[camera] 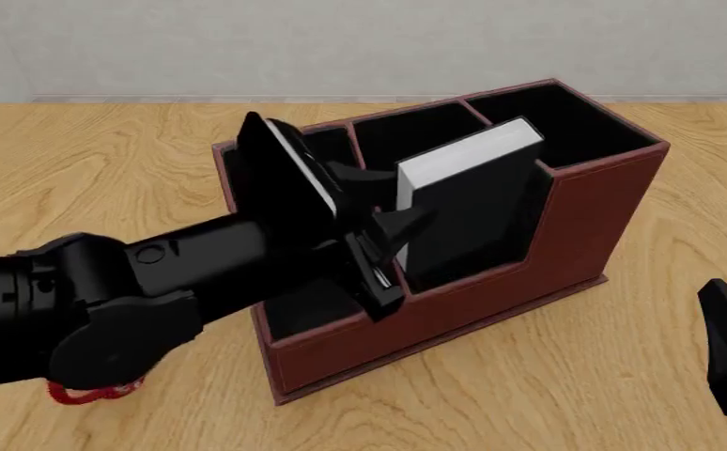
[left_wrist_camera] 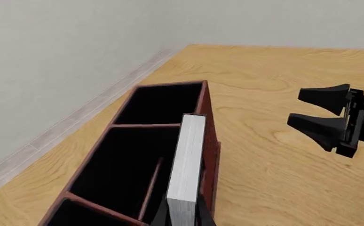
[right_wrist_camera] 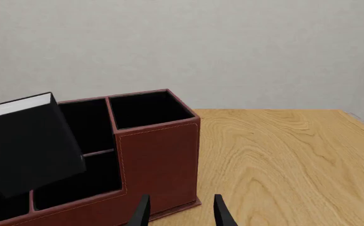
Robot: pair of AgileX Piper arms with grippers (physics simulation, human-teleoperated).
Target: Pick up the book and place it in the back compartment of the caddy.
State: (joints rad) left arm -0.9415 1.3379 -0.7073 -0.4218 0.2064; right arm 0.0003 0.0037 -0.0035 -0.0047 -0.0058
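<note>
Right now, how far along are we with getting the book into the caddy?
Done: the book is picked up, clear of the table. In hand: the left gripper holds it tilted, its lower end dipping inside the caddy near the lowered side wall. Left: seating it in the back compartment and releasing; which cell it sits over I cannot tell. The right gripper is open and idle beside the caddy.

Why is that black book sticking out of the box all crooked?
The book is tilted, its top poking above the caddy wall, because the left gripper is holding it over the compartments. It isn't set down flat inside yet. Nothing looks spilled or broken.
</note>
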